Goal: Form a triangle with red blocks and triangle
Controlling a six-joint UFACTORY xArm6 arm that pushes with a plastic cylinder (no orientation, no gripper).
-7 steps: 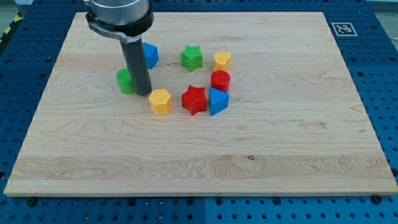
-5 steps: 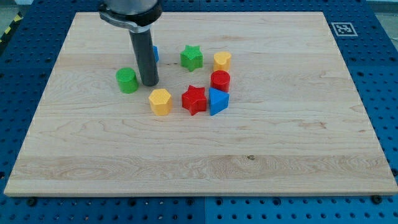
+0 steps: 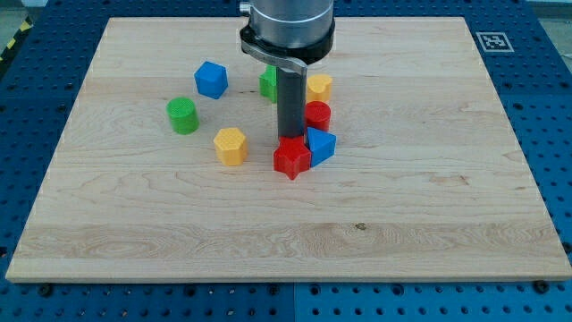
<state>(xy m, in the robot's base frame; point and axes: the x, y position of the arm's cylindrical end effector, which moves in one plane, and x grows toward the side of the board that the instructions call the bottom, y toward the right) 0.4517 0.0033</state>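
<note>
While my tip point(image 3: 291, 137) rests on the wooden surface point(image 3: 429, 206), it has no fingers to open or close; it stands at the upper edge of the red star block point(image 3: 291, 157). The blue triangle block point(image 3: 321, 145) touches that star just right of my tip, the red cylinder point(image 3: 317, 115) up-right, the yellow hexagon block point(image 3: 231, 145) well left.

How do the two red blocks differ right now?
The red star block lies nearer the view's bottom; the red cylinder sits above it, toward the view's right. The star has pointed edges, the cylinder a round flat top. My tip is right at the star's top edge, while the cylinder stands just beside the rod. The star touches the blue triangle block. Both are red.
</note>
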